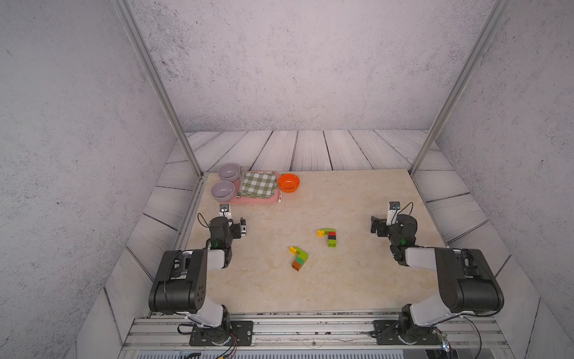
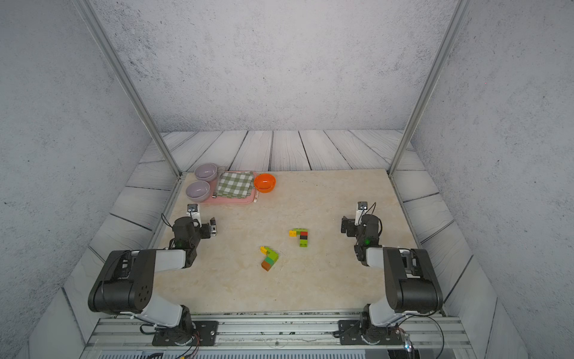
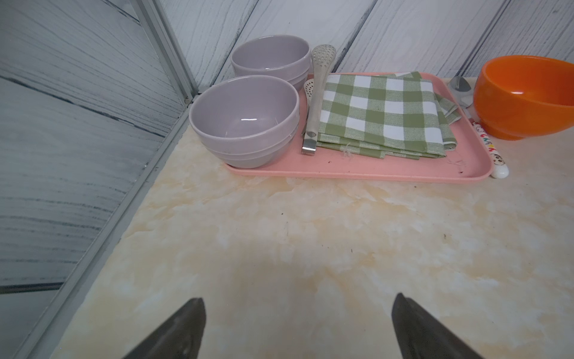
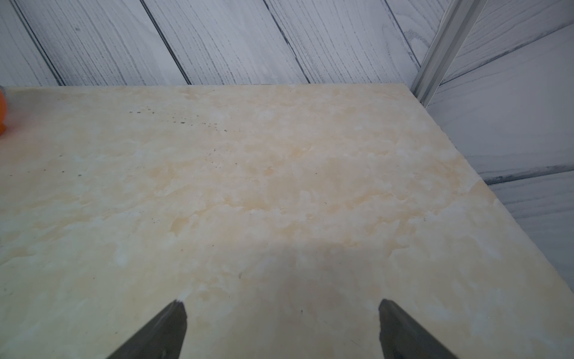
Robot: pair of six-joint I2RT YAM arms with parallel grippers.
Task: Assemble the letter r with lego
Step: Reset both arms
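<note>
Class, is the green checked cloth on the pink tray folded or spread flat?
Folded. The checked cloth shows several stacked layer edges along one side, covering only part of the pink tray.

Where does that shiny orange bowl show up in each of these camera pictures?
In a top view: the orange plastic bowl sits near the table's far edge, beside the pink tray.
In a top view: the same spot.
Left wrist: large and close, beside the tray's end.
Right wrist: only an orange sliver at the frame's edge.
Shared landmark: the beige marbled tabletop.
</note>
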